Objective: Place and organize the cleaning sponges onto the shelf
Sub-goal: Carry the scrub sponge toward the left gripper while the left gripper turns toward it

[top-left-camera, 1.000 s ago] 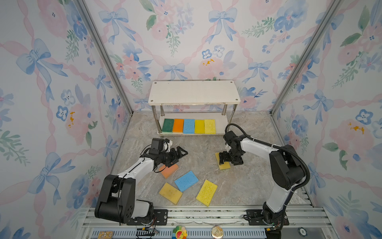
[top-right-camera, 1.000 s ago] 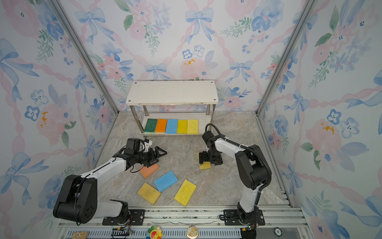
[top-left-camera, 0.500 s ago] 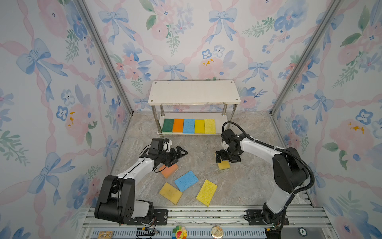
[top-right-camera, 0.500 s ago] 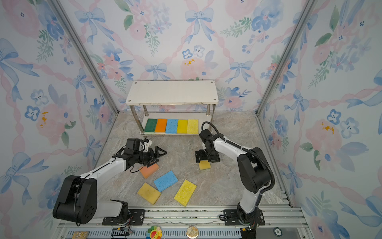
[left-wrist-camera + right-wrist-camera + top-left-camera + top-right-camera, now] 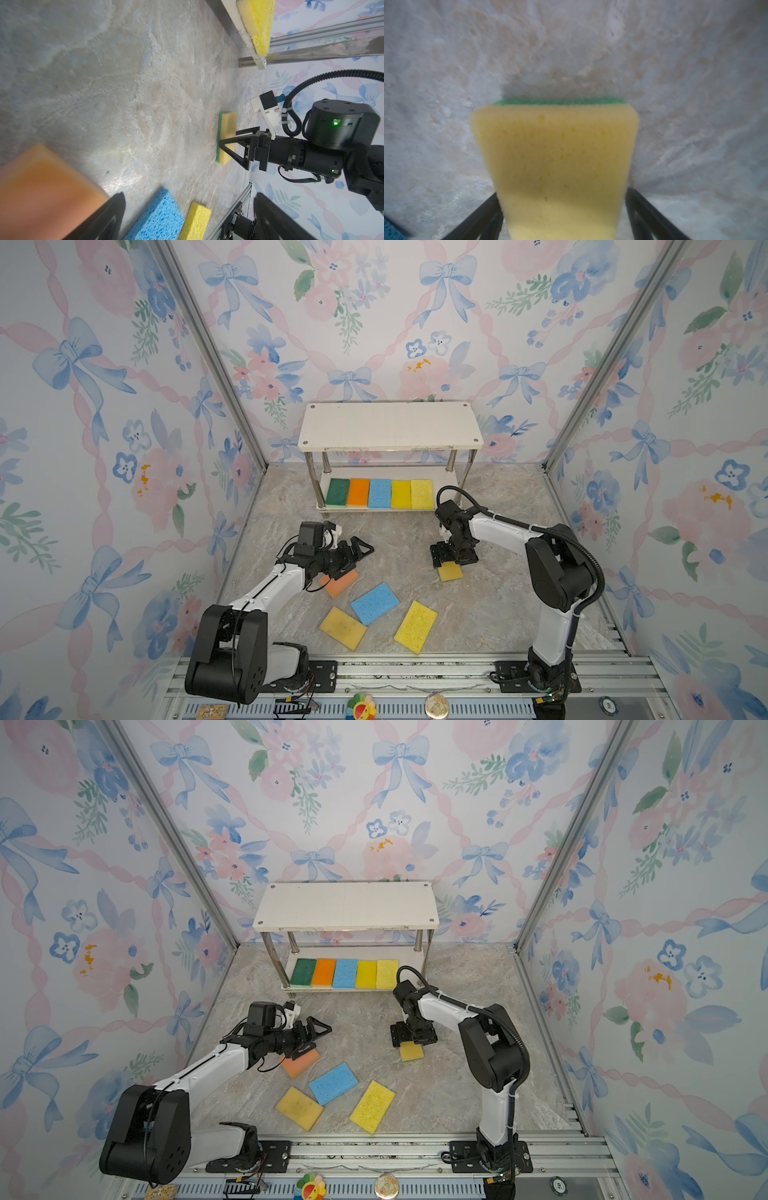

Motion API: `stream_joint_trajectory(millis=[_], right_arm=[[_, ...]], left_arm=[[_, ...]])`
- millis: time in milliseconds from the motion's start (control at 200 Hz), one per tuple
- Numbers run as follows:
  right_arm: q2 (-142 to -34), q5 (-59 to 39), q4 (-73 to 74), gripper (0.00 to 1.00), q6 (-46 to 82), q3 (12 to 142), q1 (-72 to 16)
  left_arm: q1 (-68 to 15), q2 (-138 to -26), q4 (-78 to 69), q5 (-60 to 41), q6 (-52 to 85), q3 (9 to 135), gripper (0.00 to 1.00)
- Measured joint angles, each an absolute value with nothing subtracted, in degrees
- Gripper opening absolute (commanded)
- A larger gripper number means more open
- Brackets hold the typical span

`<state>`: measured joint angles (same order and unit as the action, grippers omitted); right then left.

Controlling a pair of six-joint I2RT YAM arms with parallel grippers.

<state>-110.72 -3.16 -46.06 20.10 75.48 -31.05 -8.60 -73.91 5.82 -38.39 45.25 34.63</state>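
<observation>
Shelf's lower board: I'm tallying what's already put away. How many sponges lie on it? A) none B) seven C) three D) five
D: on the lower board of the shelf a green sponge, an orange sponge, a blue sponge, a deep yellow sponge and a pale yellow sponge lie side by side.

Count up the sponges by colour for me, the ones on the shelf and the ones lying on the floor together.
Green sponge: 1
Orange sponges: 2
Blue sponges: 2
Yellow sponges: 5, counting the green-backed one
Total: 10
</observation>
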Motion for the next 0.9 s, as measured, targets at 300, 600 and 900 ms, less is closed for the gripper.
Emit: stream_joint_trajectory(millis=[300,600,900], right_arm=[[-110.5,-2.5,-46.3,0.72,20.7,75.5,-32.3],[-102.5,-4.3,-48.2,0.71,18.1,76.3,-37.2],[-100.8,-8.8,-49.5,0.71,18.0,83.0,-43.7]], left_arm=[[-9.5,-74.0,5.8,-38.3,45.2,34.7,0.98],[-13.3,-78.9,5.1,-39.1,45.2,39.7,0.97],[-16.7,-82.3,1.5,-41.2,45.6,49.0,0.87]])
